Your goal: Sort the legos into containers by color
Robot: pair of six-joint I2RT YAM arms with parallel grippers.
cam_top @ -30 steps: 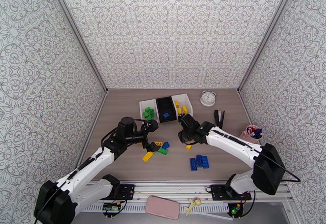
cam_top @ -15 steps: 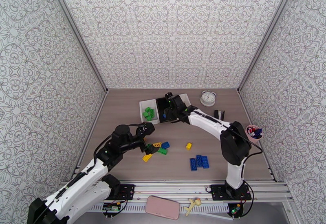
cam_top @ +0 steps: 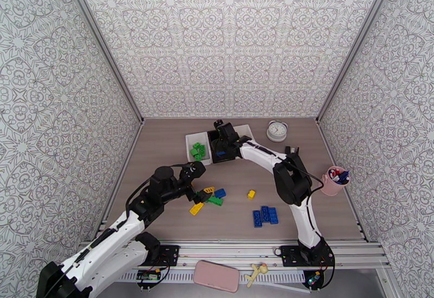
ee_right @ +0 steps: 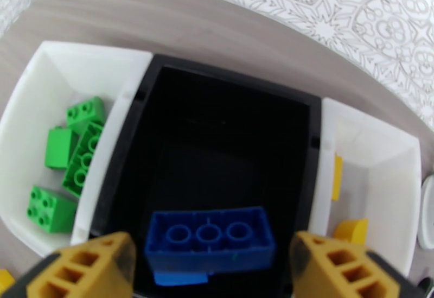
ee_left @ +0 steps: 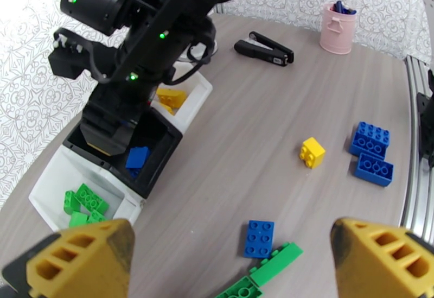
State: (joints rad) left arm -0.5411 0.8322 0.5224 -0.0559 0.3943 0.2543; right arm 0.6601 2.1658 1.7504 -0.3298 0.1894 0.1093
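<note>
My right gripper [ee_right: 214, 261] hangs open over the black container [ee_right: 228, 131]. A long blue lego [ee_right: 209, 239] lies loose between its fingers with gaps on both sides, above another blue lego on the bin floor. The left white container [ee_right: 49, 71] holds green legos [ee_right: 81, 152]. The right white container [ee_right: 374, 185] holds yellow ones [ee_right: 352, 229]. My left gripper [ee_left: 233, 255] is open just above a table cluster: a blue lego [ee_left: 259, 238], a green one [ee_left: 274, 262] and a yellow one [cam_top: 196, 208]. A lone yellow lego [cam_top: 251, 194] and three blue legos [cam_top: 265, 215] lie to the right.
A white clock [cam_top: 277, 130] and a black stapler [cam_top: 292, 155] sit right of the containers. A pink pen cup [cam_top: 336, 179] stands near the right wall. A pink phone [cam_top: 216, 276] and a small figure [cam_top: 256, 273] lie by the front rail.
The right arm swung from mid-table up over the black container, and its jaws widened, freeing the blue lego. The left gripper pulled back slightly towards the near left and stayed open.
</note>
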